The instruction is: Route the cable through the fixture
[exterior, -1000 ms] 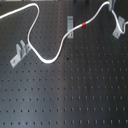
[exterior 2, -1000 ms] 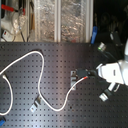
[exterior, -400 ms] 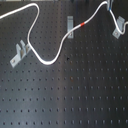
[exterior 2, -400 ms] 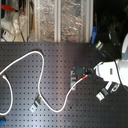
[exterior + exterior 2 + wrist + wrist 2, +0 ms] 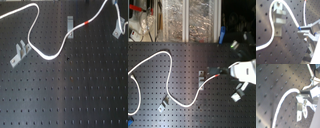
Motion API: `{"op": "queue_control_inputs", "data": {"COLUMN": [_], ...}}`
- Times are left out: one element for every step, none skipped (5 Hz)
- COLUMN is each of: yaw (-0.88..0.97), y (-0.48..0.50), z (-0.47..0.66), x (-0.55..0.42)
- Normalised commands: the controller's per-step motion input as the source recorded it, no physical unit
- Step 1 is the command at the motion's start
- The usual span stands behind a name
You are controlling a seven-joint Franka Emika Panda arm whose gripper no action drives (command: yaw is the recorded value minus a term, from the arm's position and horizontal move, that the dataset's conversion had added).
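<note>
The black perforated metal table (image 5: 75, 95) carries the whole job, and by my reading the routing is not yet done. The long thin white flexible cable (image 5: 49, 59) snakes across the board in the first exterior view from about 9 o'clock, dips in a loop near the centre, then climbs toward 1 o'clock and out of the picture. In the second exterior view the white and grey gripper (image 5: 229, 71) sits at about 3 o'clock of the board. Its jaws appear closed nearly together on the cable beside the blue mark, though the picture is too soft to show the contact itself. The larger U-shaped grey clip with the long flat foot (image 5: 18, 53) stands just beside the loop's descending side. The upright narrow grey clip (image 5: 70, 22) has the cable passing close at its 5 o'clock; whether they touch I cannot tell. The small light-grey slanted fixture with the forked two-prong top (image 5: 118, 28) stands apart, at roughly 3 o'clock of the short red band (image 5: 89, 22), with no cable between its prongs. What is left, I judge, is to carry the held stretch over and seat it in that fork. There the cable's long axis runs from 11 o'clock to 5 o'clock, while the fixture's prongs point toward 12 o'clock.
</note>
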Motion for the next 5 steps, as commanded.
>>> {"op": "queue_control_inputs", "data": {"yaw": [0.0,0.0,0.02,0.0,-0.02], "y": [0.0,-0.386,-0.162,-0.029,-0.104], "z": [0.0,-0.18,-0.07,0.0,0.0], "x": [-0.023,-0.17,-0.014,-0.045,-0.104]}}
